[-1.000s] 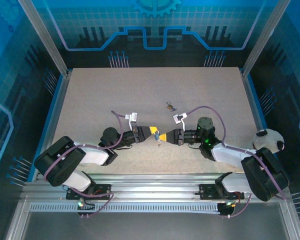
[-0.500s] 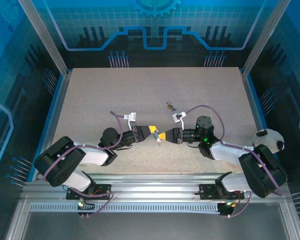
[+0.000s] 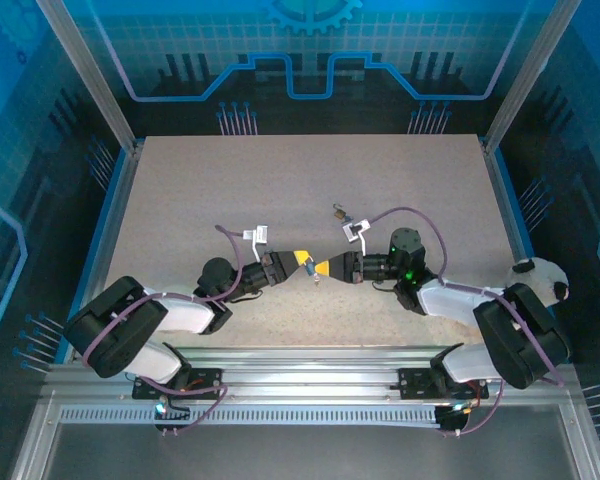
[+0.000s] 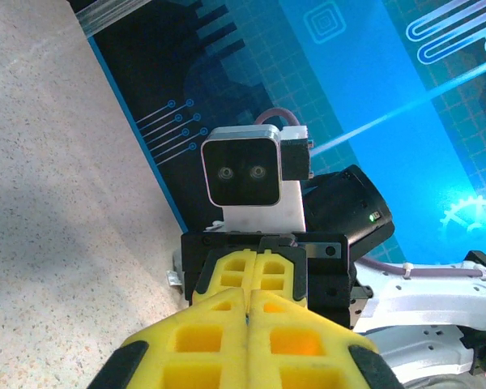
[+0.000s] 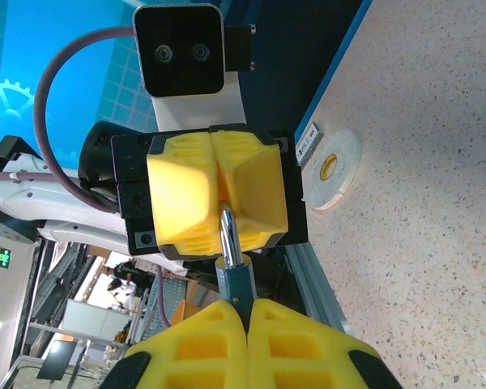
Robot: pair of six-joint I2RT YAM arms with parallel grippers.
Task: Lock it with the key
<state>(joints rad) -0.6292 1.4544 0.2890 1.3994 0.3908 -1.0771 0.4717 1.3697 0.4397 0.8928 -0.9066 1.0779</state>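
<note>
Blue wall panels (image 3: 300,60) printed with circuit lines and a cog close in a flat worktop (image 3: 200,190) of speckled beige stone-like material. A ribbed aluminium rail (image 3: 300,365) runs along its near edge.

Two arms in black and white shells, each trailing a purple cable, meet nose to nose at the middle of the worktop. The left gripper (image 3: 306,263) and right gripper (image 3: 323,269) each carry two blocky yellow fingers (image 5: 182,190) with a waffle-like grid, set in black housings.

A white disc (image 5: 334,168) with a yellow centre lies flat near the blue edge.

One padlock (image 5: 235,279), teal-bodied with a round polished silver bar, is clamped by its body between the right fingers, held above the worktop. The left fingers are pressed together, the bar's tip against their seam; whether they pinch it I cannot tell.

One small brassy object (image 3: 340,213), too small to make out, lies just beyond the grippers.
</note>
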